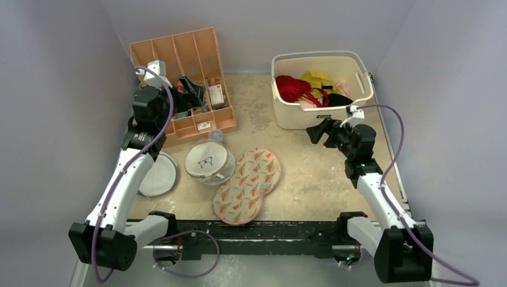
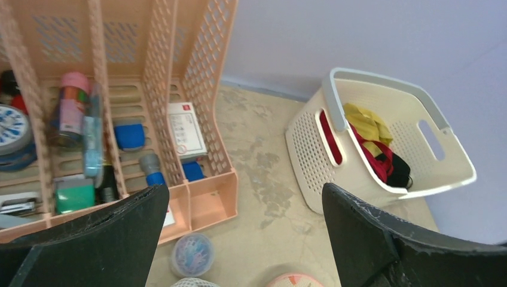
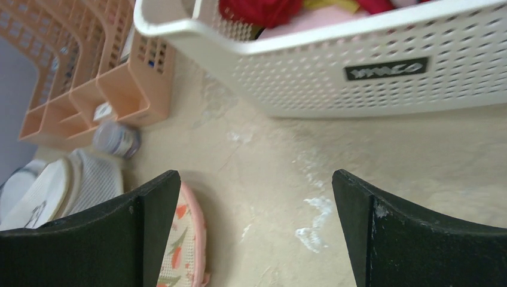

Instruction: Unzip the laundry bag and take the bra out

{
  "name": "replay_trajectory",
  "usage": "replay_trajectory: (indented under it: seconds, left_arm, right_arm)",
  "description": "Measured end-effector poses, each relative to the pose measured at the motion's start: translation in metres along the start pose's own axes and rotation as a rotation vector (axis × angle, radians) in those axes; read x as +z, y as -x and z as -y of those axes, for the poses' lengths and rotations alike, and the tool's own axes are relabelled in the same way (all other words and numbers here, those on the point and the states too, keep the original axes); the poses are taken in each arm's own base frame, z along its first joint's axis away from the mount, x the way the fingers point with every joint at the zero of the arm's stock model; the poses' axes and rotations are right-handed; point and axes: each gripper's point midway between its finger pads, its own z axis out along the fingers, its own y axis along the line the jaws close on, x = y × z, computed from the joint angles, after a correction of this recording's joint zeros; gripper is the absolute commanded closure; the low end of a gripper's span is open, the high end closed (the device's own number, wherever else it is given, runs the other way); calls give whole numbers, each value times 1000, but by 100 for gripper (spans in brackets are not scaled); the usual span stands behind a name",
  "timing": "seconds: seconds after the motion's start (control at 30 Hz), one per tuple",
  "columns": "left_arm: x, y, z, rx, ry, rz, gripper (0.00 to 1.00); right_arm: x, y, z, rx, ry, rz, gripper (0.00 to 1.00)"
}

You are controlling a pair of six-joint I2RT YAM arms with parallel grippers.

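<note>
Your left fingers point(image 2: 107, 239) and right fingers point(image 3: 412, 239) are spread, empty; the laundry bag point(image 1: 248, 185) stands puffed up on the counter point(image 1: 317, 179), 8 o'clock from the white basket point(image 1: 293, 119).

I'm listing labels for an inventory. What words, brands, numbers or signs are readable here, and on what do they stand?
"YMCO", or close to it: pale letters on a dark label on the white basket; blurred, so not certain.
Red mark and fine print on the white box in the peach organizer: too small to read.
Glasses drawing, no words, on the round white mesh bag.
Nothing else is legible.
</note>
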Motion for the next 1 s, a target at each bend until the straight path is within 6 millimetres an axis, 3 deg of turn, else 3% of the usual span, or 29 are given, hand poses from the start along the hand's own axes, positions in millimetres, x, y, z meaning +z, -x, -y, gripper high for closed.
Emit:
replay_trajectory:
  seconds: [0.2,0.4,0.67,0.8,0.9,1.0]
  left_arm:
    - [20,-35,20,-31,-82,-109,0]
    - [31,-75,44,-44,-151,-225,0]
    - [32,-89,55,-51,-180,-267,0]
    - [32,-87,57,-50,-184,-263,0]
    - [31,-86,60,-48,-188,-260,0]
    - [31,-87,62,-46,-193,-263,0]
  right_arm:
    - [13,-54,-31,66,185,-133,0]
    - [6,-103,-90,41,378,-250,0]
    - [-13,-161,-168,-11,608,-380,4]
    - [-19,-200,-185,-12,650,-479,11]
    - [-15,-220,-183,7,623,-528,12]
    - [-10,-227,-174,33,566,-542,10]
